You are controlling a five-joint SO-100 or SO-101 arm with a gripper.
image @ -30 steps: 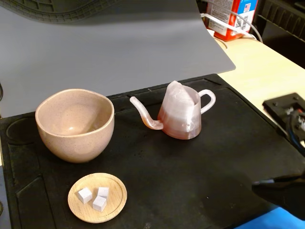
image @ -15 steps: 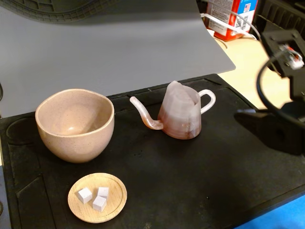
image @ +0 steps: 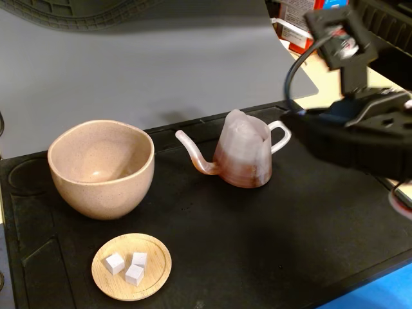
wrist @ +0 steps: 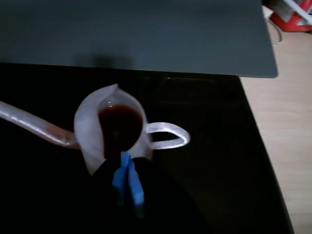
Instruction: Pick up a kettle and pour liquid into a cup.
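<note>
Claw [wrist: 127, 176]: blue-tipped fingers pressed together, nothing between them. In the wrist view it sits just below the kettle [wrist: 113, 129], whose loop handle lies just up and right of the tips. Reddish-brown liquid [wrist: 119, 127] fills the kettle. In the fixed view the cup [image: 102, 168] stands well left of the claw, beyond the kettle's spout.

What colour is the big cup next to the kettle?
The cup is beige-pink with tiny speckles, seen best in the fixed view.
</note>
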